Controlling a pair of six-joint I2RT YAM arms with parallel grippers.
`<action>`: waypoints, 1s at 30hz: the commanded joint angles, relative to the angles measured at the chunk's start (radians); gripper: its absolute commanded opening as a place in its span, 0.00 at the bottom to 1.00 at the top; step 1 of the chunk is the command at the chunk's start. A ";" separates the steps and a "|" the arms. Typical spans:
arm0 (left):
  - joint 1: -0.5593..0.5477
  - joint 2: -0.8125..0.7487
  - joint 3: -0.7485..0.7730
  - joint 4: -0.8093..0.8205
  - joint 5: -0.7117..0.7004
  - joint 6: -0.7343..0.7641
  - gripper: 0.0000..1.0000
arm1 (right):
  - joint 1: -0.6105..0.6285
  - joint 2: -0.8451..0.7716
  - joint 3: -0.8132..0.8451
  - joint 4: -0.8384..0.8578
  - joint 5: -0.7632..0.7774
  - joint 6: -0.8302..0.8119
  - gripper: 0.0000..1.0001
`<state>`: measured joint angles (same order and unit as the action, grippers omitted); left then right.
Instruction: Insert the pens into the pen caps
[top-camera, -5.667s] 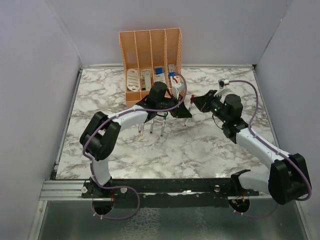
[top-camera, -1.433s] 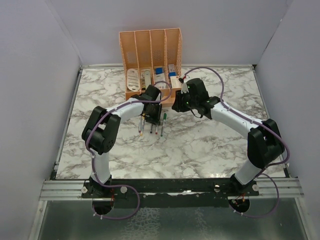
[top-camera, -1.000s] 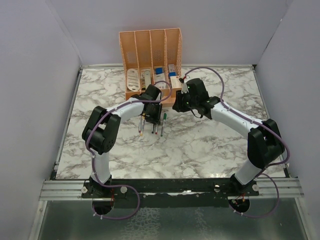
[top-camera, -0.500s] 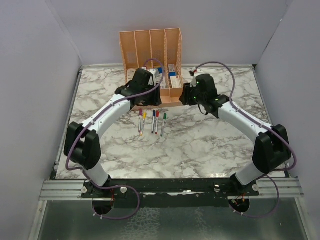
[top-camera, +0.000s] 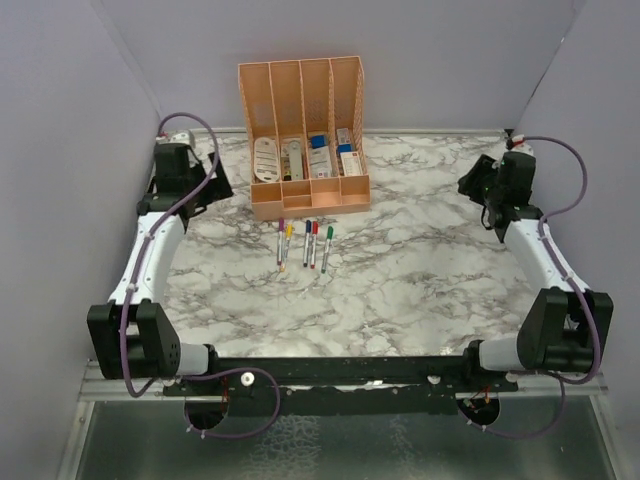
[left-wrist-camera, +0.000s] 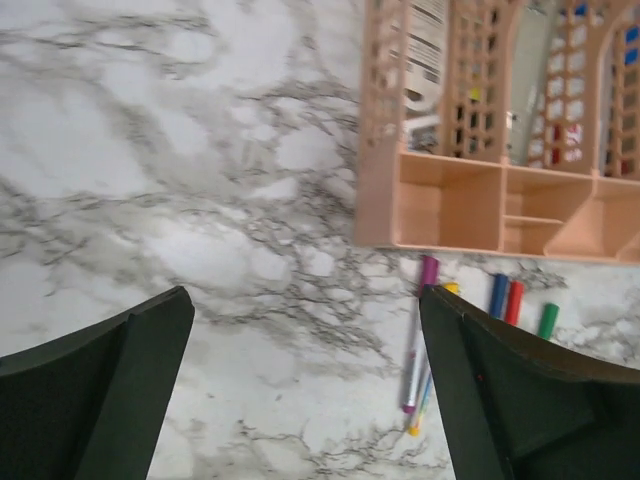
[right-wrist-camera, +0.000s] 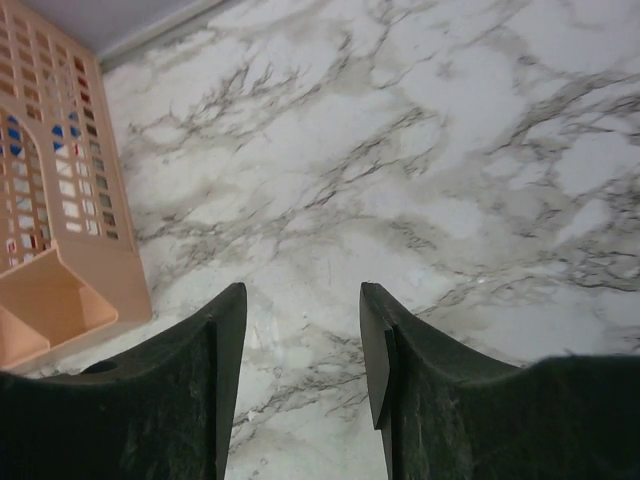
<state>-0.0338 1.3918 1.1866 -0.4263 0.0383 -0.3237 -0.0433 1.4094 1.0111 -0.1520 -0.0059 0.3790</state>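
Observation:
Several silver-grey pens (top-camera: 306, 246) lie side by side on the marble table just in front of the orange organiser. Each carries a coloured pen cap on its far end: purple (top-camera: 281, 225), yellow, blue, red and green (top-camera: 329, 231). The left wrist view shows the purple-capped pen (left-wrist-camera: 415, 350) and the blue, red (left-wrist-camera: 513, 300) and green caps. My left gripper (top-camera: 215, 186) (left-wrist-camera: 305, 300) hangs wide open at the far left, away from the pens. My right gripper (top-camera: 472, 184) (right-wrist-camera: 302, 292) is open at the far right over bare marble. Neither holds anything.
The orange organiser (top-camera: 300, 208) (left-wrist-camera: 450, 215) stands at the back centre with white and blue stationery in its slots; its corner shows in the right wrist view (right-wrist-camera: 90, 290). Grey walls close in the table on the left, right and back.
Both arms have swung outward from the organiser, the left to the far left, the right to the far right. Both grippers have opened. The pens stay in their row.

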 joint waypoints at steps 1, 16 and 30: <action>0.176 -0.102 -0.051 0.060 0.006 0.016 0.99 | -0.124 -0.089 -0.053 0.096 0.032 0.071 0.49; 0.358 -0.186 -0.139 0.102 0.067 0.100 0.99 | -0.162 -0.274 -0.179 0.110 0.276 0.127 0.72; 0.358 -0.189 -0.186 0.138 0.084 0.086 0.99 | -0.162 -0.236 -0.159 0.080 0.245 0.136 0.97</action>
<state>0.3187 1.2243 1.0092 -0.3206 0.1040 -0.2497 -0.2031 1.1652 0.8375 -0.0605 0.2276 0.5041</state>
